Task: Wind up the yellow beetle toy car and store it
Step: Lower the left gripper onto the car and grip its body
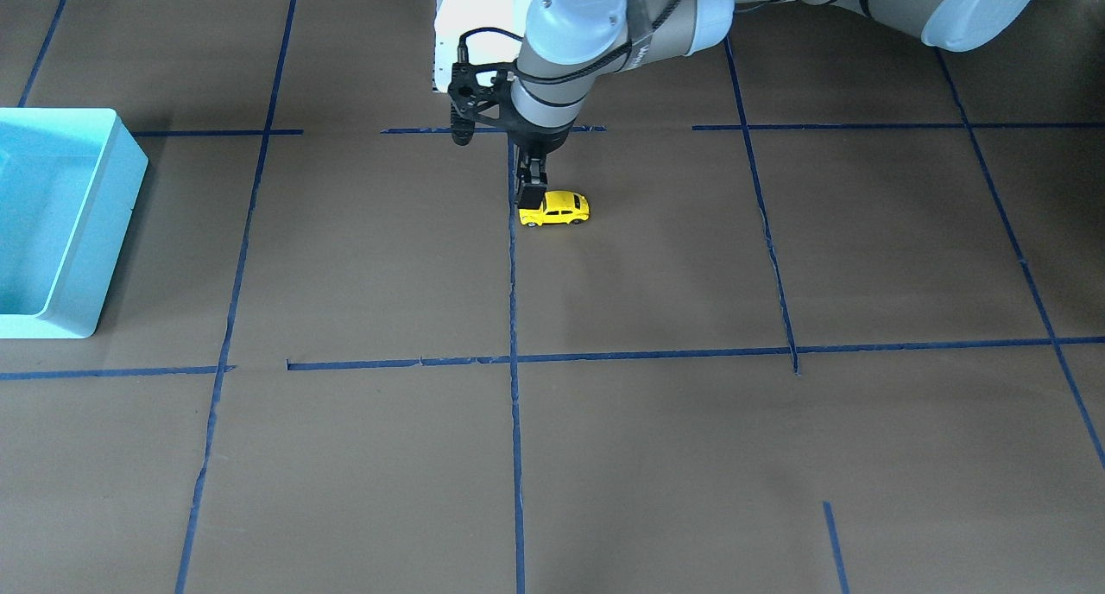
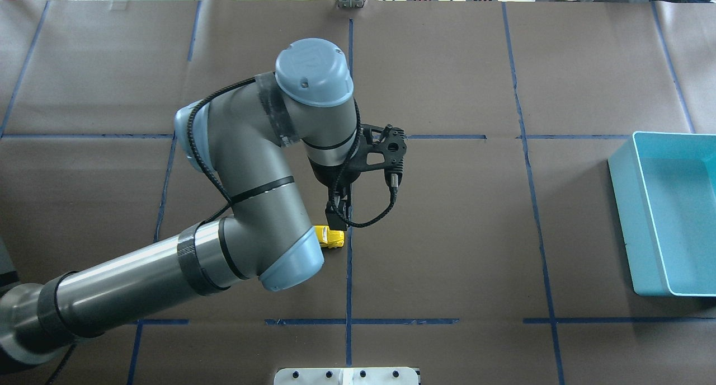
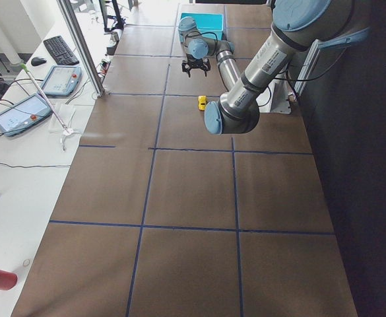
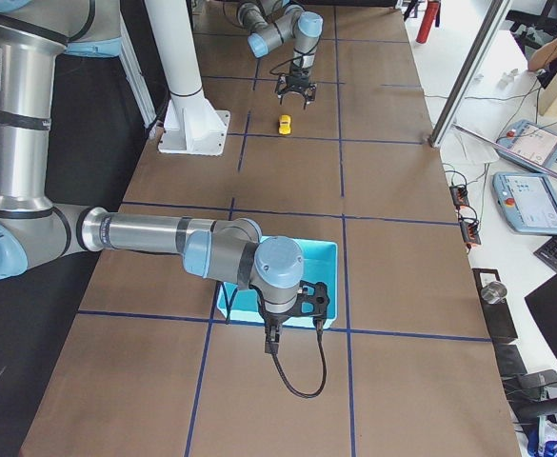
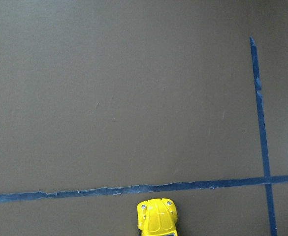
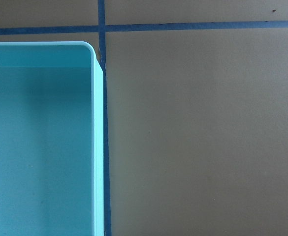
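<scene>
The yellow beetle toy car stands on its wheels on the brown table, beside a blue tape line near the middle. It also shows in the overhead view and at the bottom edge of the left wrist view. My left gripper points straight down, well above the car, and looks open and empty; it also shows in the overhead view. My right gripper shows only in the exterior right view, hanging by the teal bin's near edge. It is open.
A teal open bin sits at the table's right end, seen at the left of the front-facing view, and its corner fills the left third of the right wrist view. Blue tape lines grid the table. A white robot base plate is at the near edge.
</scene>
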You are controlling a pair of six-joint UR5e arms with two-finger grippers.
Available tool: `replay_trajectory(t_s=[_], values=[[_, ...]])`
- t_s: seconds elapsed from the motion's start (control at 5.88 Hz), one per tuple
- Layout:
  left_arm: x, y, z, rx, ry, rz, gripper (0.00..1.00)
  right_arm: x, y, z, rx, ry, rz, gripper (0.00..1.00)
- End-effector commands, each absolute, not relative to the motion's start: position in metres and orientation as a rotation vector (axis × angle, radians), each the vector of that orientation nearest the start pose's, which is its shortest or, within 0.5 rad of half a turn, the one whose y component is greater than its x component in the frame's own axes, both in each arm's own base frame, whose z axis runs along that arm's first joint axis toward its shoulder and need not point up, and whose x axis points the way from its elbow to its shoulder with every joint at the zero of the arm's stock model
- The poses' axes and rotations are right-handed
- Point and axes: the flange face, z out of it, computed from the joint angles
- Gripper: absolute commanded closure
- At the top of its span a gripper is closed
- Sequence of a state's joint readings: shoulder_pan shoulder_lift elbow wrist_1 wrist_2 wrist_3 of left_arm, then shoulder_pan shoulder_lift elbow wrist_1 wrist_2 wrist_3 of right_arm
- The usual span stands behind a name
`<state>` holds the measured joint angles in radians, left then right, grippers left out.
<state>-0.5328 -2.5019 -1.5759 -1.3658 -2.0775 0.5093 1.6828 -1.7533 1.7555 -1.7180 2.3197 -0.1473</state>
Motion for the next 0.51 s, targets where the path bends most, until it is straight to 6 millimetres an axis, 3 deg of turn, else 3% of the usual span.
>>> replay_trajectory(t_s=[0.0,0.34], values=[[0.59,-0.41,0.096,0.541,0.602,1.699,0.0,0.11,-0.393,0.667,-0.041,-0.759,0.021,0.0],[0.595,-0.405,0.108,0.483,0.525,1.71,0.0,0.11,-0.393,0.666,-0.041,-0.76,0.023,0.0]])
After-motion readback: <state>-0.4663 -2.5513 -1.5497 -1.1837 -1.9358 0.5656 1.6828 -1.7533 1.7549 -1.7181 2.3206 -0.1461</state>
